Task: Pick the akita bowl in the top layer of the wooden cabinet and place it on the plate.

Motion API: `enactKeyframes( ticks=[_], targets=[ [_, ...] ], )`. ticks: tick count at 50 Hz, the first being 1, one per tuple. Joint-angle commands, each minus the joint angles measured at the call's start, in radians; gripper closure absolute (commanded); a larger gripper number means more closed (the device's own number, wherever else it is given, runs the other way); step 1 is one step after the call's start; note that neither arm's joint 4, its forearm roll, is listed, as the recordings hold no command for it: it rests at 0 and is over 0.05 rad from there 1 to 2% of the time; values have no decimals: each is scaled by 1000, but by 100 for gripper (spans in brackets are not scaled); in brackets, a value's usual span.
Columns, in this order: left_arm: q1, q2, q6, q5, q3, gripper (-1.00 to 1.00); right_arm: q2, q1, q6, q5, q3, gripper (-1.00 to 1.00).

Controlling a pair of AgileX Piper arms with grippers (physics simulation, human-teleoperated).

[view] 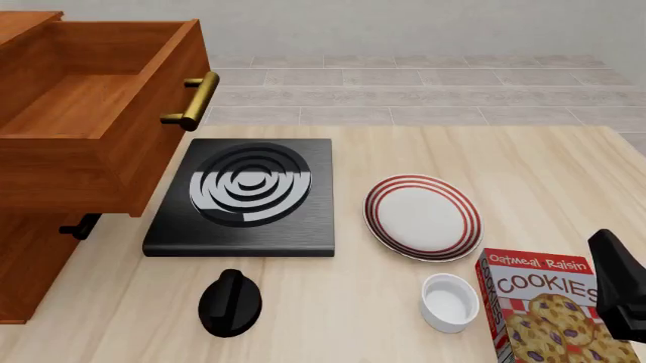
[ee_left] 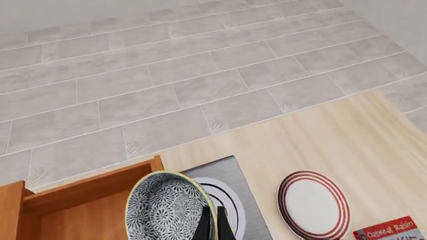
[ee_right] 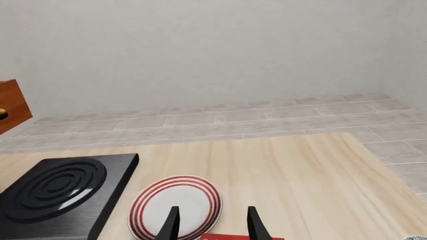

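In the left wrist view my left gripper [ee_left: 213, 227] is shut on the rim of the akita bowl [ee_left: 163, 207], speckled dark and white with a pale rim. The bowl hangs tilted over the corner where the wooden cabinet's open top layer [ee_left: 87, 210] meets the stove. The red-ringed plate [ee_left: 313, 205] lies bare further along the table. The front view shows the pulled-out top layer [view: 101, 106] with nothing in it and the plate [view: 422, 217], but neither the bowl nor my left gripper. My right gripper [ee_right: 211, 227] is open, hovering by the cookie box.
A black stove [view: 247, 193] sits between the cabinet and the plate. In front of it lies a small black rounded object [view: 230, 302]. A plain white small bowl [view: 449, 301] and a cookie box [view: 550, 310] stand near the front right, beside part of the right arm [view: 616, 295].
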Motion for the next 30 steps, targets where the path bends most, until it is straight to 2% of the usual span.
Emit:
enactKeyframes(
  ticks=[1, 30],
  targets=[
    [-54, 21, 2, 0, -43, 100, 0, 1, 0, -1, 1, -100],
    [-195, 101, 4, -32, -89, 100, 1, -3, 2, -2, -3, -100]
  ],
)
